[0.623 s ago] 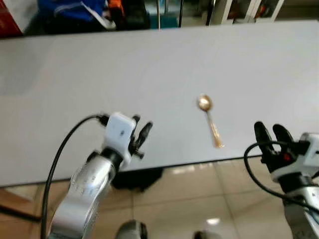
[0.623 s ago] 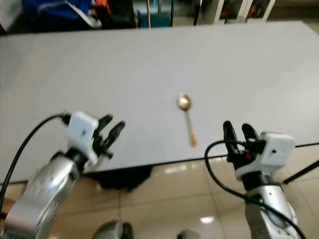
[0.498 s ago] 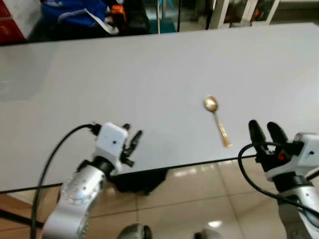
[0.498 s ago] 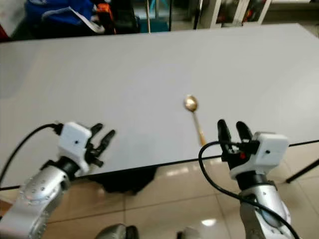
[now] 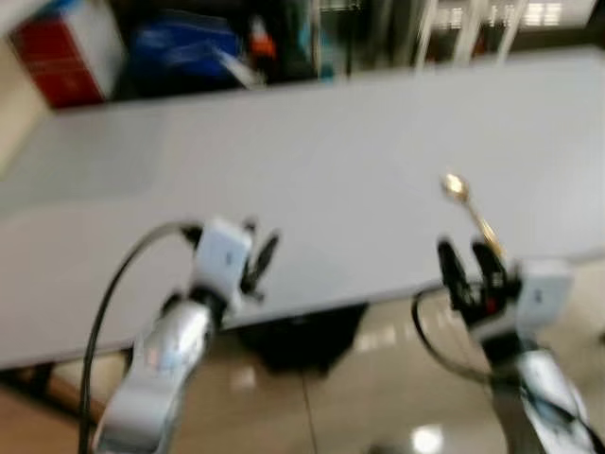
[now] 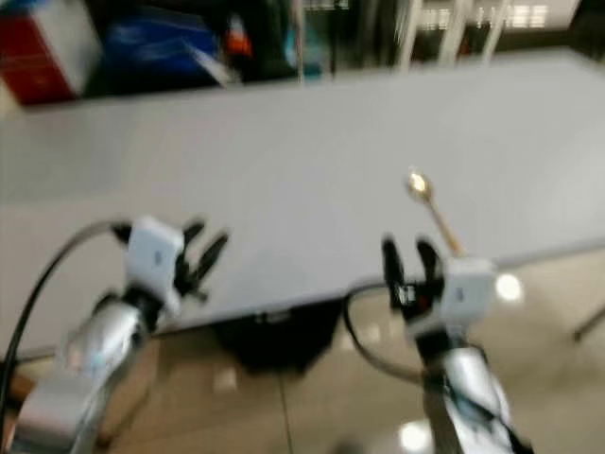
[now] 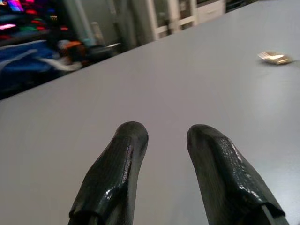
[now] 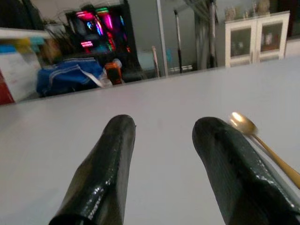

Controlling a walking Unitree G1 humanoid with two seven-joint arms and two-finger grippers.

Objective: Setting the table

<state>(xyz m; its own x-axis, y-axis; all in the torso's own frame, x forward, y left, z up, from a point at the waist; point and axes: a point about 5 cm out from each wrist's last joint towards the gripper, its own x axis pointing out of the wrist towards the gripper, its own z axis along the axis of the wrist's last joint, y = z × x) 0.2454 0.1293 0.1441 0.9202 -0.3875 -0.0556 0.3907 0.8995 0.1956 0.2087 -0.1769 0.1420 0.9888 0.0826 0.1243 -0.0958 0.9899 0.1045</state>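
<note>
Since the earlier frames my head camera has swung, and both eye views are now blurred; my right gripper point(image 5: 470, 261) has closed in on the slim gold metal spoon point(image 5: 470, 210), which had lain further off to its left. That spoon lies flat near the front edge of the wide pale grey table point(image 5: 312, 170), bowl away from me, just beyond my right fingertips point(image 8: 216, 140), which stand spread apart and hold nothing. My left gripper point(image 5: 257, 255) hovers over the table's near edge, well apart from the spoon, its fingers point(image 7: 124, 159) likewise parted and empty.
</note>
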